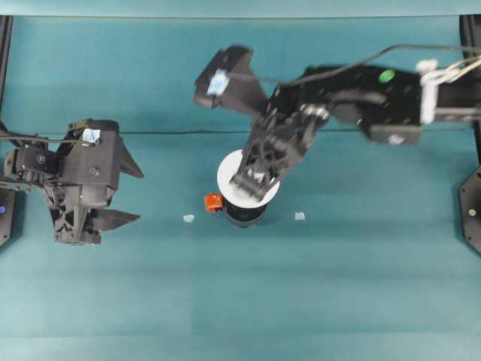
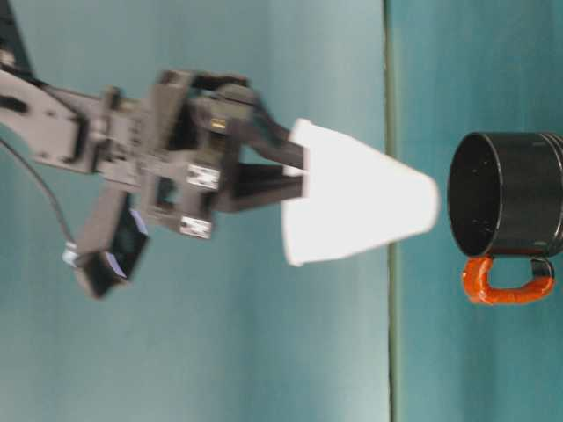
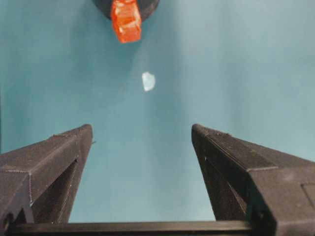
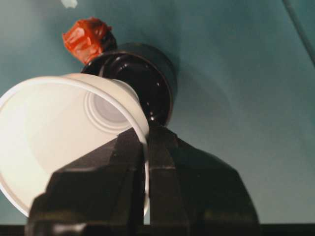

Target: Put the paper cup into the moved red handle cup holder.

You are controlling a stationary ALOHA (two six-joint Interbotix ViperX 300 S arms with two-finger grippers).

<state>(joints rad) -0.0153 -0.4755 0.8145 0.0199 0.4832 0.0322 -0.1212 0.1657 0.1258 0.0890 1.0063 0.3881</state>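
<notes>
From my station I see the right gripper (image 4: 146, 147) pinching the rim wall of the paper cup (image 4: 59, 137), one finger inside the cup and the other outside, the jaws clamped tight on that thin wall. In the table-level view the cup (image 2: 361, 204) hangs in the air, base pointing down toward the table, its base just above the open mouth of the red handle cup holder (image 2: 510, 207) and clear of it, not yet inside. From overhead the white rim (image 1: 229, 177) overlaps the black holder (image 1: 244, 214), whose orange-red handle (image 1: 213, 202) sticks out toward the left arm's side. The holder stands upright on the teal table (image 1: 338, 286). My left gripper (image 1: 124, 192) sits well apart to the side, its jaws spread wide with nothing between them; its wrist camera looks across bare table at the handle (image 3: 126, 20) and a small pale scrap (image 3: 148, 81) lying in front of it.
</notes>
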